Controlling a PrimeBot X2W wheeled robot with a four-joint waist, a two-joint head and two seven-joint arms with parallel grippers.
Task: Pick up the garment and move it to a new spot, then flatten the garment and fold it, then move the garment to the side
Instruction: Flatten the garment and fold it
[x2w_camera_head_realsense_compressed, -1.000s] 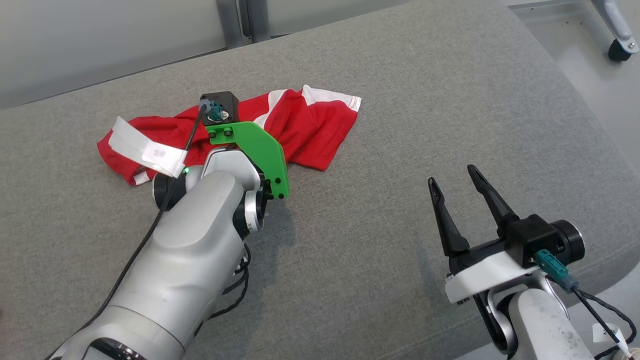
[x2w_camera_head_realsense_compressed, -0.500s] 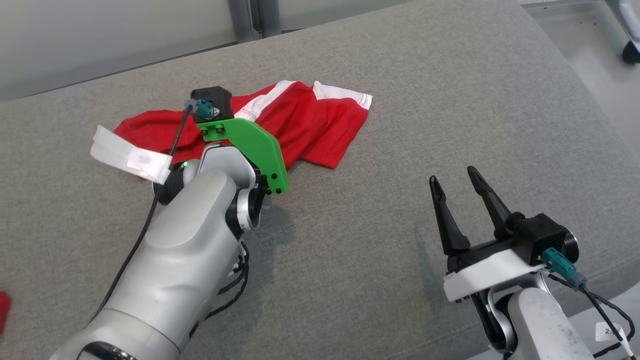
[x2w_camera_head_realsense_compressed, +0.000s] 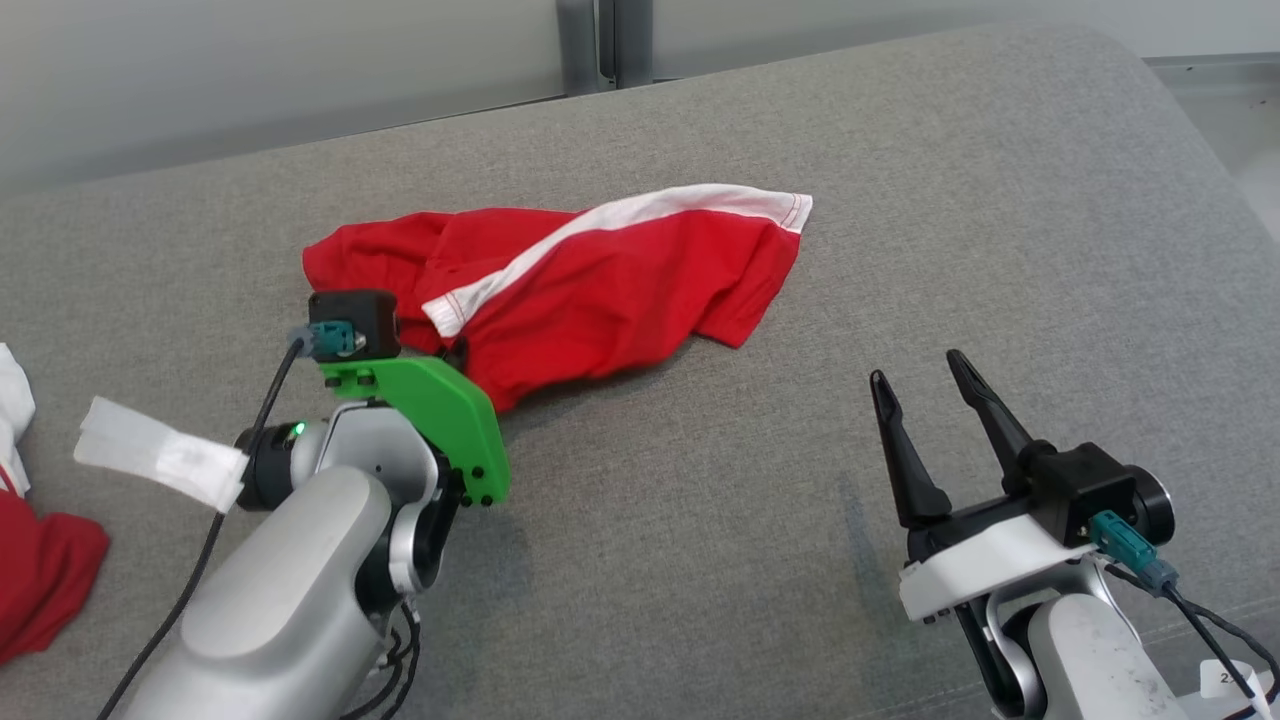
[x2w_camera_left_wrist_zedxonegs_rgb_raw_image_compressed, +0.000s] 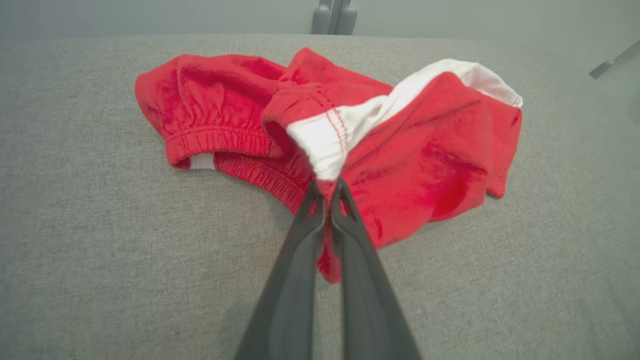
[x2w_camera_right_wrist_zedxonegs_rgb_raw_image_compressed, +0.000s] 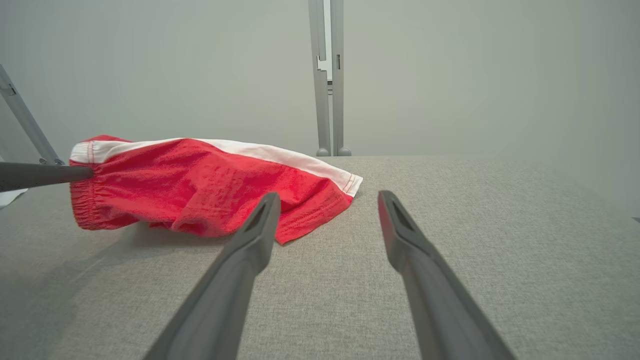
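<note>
Two grippers hang above the grey table (x2w_camera_head_realsense_compressed: 700, 560). Nearest its front edge, the right gripper (x2w_camera_head_realsense_compressed: 916, 367) has its fingers spread wide and holds nothing. Further in, toward the table's left, the left gripper (x2w_camera_left_wrist_zedxonegs_rgb_raw_image_compressed: 327, 186) is pinched tight on the waistband of the red shorts (x2w_camera_head_realsense_compressed: 600, 280). The shorts lie crumpled across the table's middle. They look light, soft and limp, likely to sag and bunch. The thick elastic waistband seems the surest hold, with a second grip further along it for flattening.
</note>
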